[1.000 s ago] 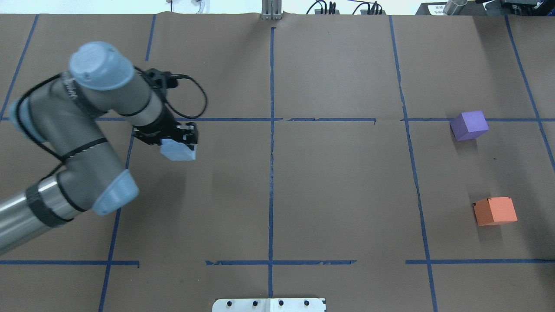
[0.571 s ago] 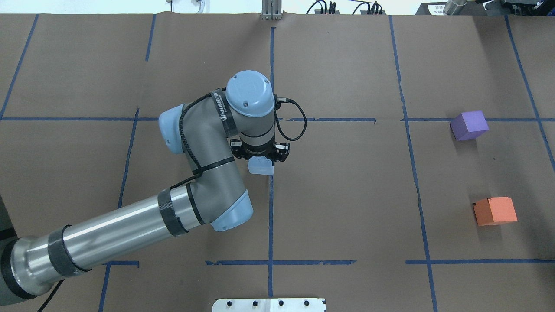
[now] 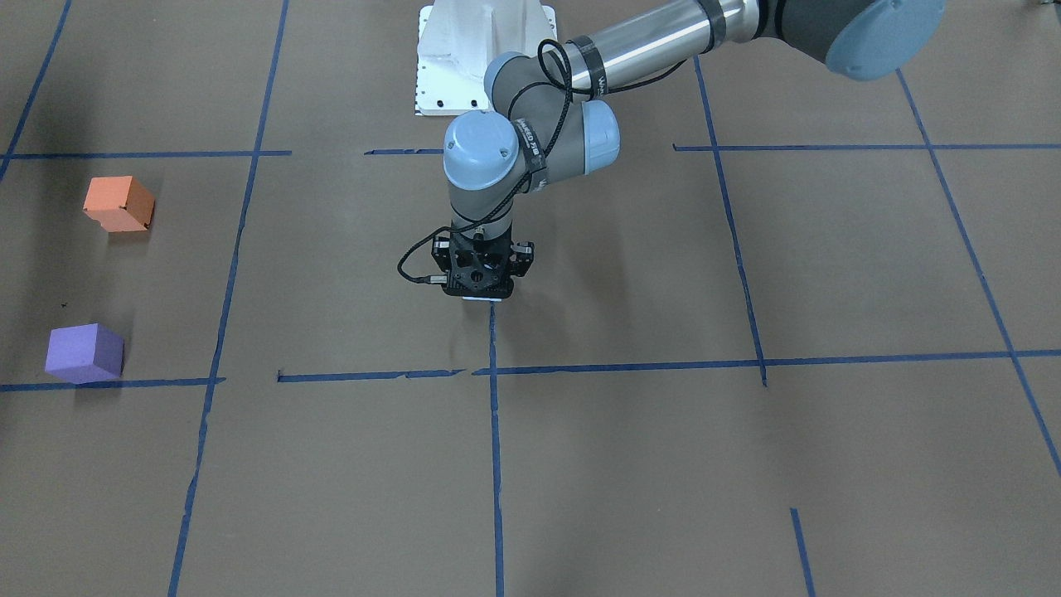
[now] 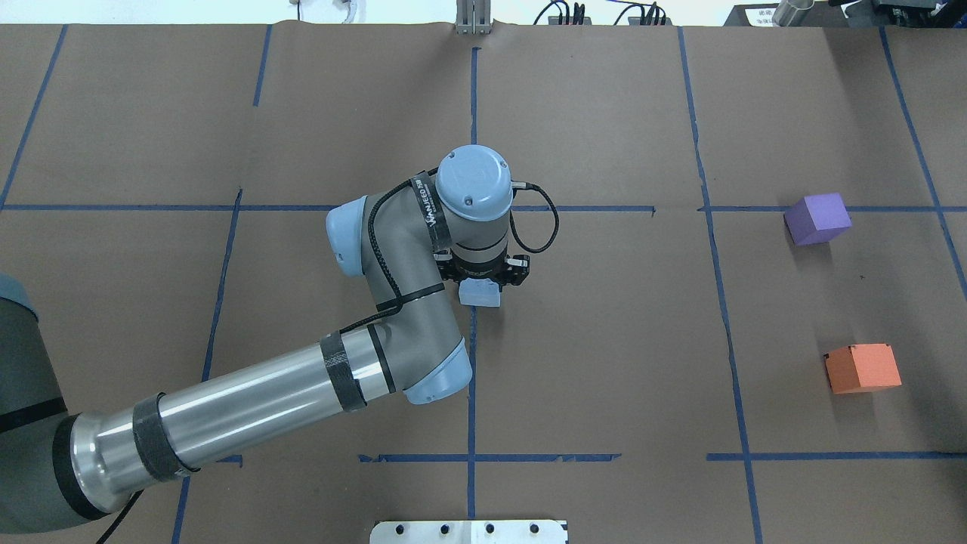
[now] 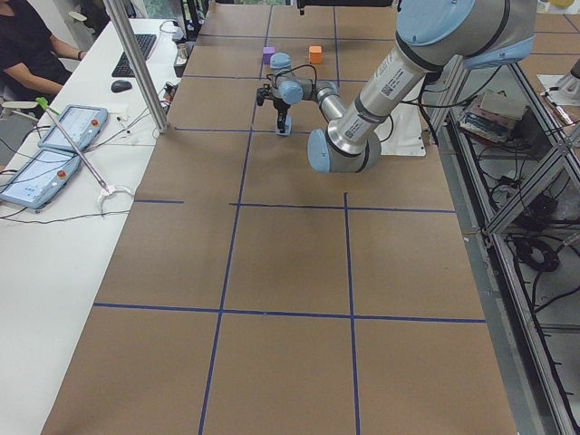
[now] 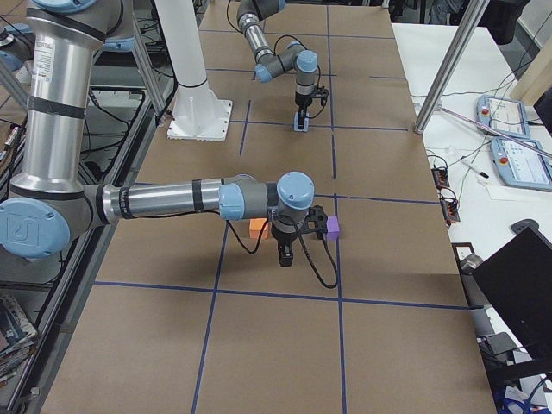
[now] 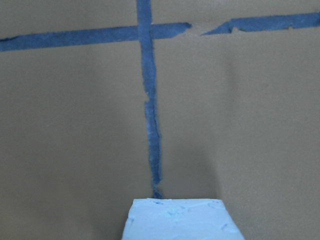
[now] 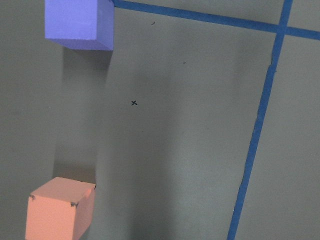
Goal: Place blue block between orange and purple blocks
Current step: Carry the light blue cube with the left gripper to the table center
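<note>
Left arm [image 4: 249,404]: stretched out from the base, elbow folded, forearm long and nearly level, wrist turned vertical. Left gripper [image 4: 483,284] points straight down, fingers clamped on the blue block [image 4: 480,295].

Right arm [image 6: 164,200]: forearm held level, wrist bent downward. Right gripper [image 6: 285,256] hangs vertical. It shows only from the side, so finger spacing is not readable.

Resting apart on the brown-papered table [image 4: 604,340] gridded with blue tape [image 4: 472,378]: purple block [image 4: 817,218] and orange block [image 4: 863,368], well to the left gripper's [image 4: 483,285] right.
</note>
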`<control>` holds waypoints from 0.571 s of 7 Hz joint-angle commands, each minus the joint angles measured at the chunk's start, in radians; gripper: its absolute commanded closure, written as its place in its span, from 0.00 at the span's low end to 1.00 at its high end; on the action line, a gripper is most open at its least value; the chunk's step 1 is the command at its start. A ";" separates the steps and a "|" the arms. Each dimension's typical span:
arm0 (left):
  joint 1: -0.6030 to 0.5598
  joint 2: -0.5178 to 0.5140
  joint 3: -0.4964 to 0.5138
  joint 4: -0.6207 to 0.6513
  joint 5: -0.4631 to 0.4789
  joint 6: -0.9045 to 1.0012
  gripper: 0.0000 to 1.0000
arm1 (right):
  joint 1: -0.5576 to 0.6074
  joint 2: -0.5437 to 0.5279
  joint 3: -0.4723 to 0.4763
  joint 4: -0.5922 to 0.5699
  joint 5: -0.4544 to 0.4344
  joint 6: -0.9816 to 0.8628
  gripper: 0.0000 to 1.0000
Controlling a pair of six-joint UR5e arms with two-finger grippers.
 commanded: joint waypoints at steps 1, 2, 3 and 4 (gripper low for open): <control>-0.001 -0.002 0.000 -0.001 0.037 0.006 0.08 | -0.001 0.000 0.000 0.010 0.006 0.001 0.00; -0.001 -0.002 -0.004 0.004 0.042 0.005 0.00 | -0.018 0.004 0.002 0.012 0.021 0.001 0.00; -0.015 0.001 -0.035 0.009 0.043 0.003 0.00 | -0.019 0.010 0.007 0.040 0.044 0.007 0.00; -0.046 0.050 -0.156 0.021 0.039 0.002 0.00 | -0.060 0.015 0.008 0.130 0.049 0.091 0.00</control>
